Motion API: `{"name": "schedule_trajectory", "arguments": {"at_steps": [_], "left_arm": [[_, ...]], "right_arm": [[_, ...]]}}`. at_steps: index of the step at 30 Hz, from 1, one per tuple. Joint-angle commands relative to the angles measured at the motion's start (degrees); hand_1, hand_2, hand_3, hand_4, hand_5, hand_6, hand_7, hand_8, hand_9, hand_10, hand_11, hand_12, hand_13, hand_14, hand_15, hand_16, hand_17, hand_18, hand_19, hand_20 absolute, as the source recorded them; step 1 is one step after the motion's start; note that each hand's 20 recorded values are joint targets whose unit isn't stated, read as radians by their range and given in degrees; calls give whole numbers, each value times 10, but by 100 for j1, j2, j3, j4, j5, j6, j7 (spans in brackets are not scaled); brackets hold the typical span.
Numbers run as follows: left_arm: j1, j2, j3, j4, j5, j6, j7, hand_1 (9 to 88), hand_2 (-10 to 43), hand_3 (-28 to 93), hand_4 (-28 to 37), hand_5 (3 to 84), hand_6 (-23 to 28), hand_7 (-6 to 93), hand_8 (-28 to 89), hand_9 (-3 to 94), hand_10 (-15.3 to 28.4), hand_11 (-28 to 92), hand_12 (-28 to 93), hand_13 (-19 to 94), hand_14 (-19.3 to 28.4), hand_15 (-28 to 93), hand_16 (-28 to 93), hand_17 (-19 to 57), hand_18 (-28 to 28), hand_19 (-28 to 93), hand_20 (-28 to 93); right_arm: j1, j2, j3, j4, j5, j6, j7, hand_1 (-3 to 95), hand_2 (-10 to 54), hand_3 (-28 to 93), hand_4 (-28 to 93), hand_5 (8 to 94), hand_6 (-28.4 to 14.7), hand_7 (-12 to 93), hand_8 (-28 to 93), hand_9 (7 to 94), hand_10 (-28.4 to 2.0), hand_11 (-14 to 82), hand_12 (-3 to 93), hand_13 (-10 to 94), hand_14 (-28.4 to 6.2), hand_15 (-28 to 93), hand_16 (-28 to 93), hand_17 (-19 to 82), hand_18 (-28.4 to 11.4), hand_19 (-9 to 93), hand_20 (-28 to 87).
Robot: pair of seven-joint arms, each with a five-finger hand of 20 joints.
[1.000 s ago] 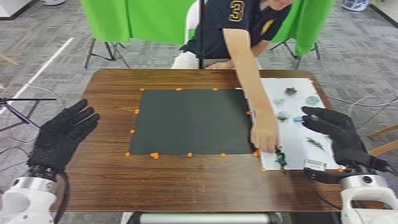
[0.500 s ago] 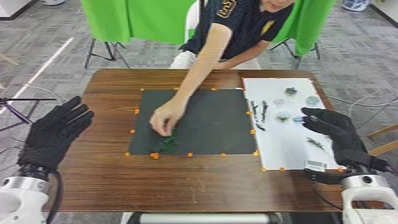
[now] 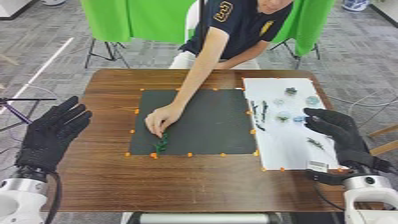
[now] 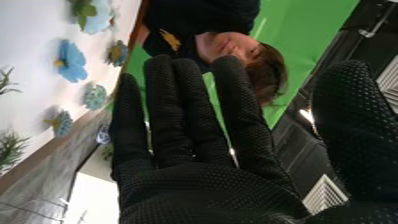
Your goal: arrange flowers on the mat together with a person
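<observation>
- Flowers (image 3: 283,116), pale blue, lie apart on the white sheet (image 3: 280,145), with dark stems (image 3: 258,111) and a green sprig (image 3: 315,143).
- A leafy stem (image 3: 161,146) is over the mat (image 3: 209,115), near its near left corner, its top pinched by the person's hand (image 3: 163,119).
- My right hand (image 3: 342,132) is at the sheet's right edge, fingers straight, thumb spread wide, holding nothing.
- My left hand (image 3: 46,137) is left of the mat, fingers straight, empty.

- Right hand (image 3: 336,129): black glove, fingers straight, thumb spread apart.
- Blue flowers (image 4: 71,61) lying on white sheet (image 4: 31,30).
- Green sprigs (image 4: 11,149) on same sheet.
- Person (image 4: 191,20), dark shirt, beyond fingers; green cloth (image 4: 302,30) behind.
</observation>
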Motion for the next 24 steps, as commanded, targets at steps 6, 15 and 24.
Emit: {"name": "schedule_trajectory", "arguments": {"at_steps": [6,15,24], "left_arm": [[167,-81,-40,-35,-59,25,53,314,118,702,-283,422,73,98,-85,377,151,154,88,309,147,226,-42,3,140,279,85],[136,-16,-3,-16,-109,61,100,313,118,703,-283,422,74,98,-85,376,151,152,87,310,147,226,-43,2,140,279,86],[157,2,-31,1,-127,64,43,313,118,703,-283,421,74,98,-85,377,152,152,88,310,148,226,-42,2,141,280,86]], "right_arm": [[-286,125,425,-112,-77,283,128,246,16,782,-257,499,-65,221,-151,469,-193,221,178,339,-162,447,130,104,-194,521,131],[-293,211,536,-118,-618,517,708,247,14,781,-256,499,-65,221,-151,470,-193,220,177,340,-163,447,128,104,-196,524,130],[-380,665,295,-32,-4446,425,2696,262,-64,762,-242,471,-80,205,-142,429,-209,220,174,293,-184,468,101,103,-200,551,101]]}}
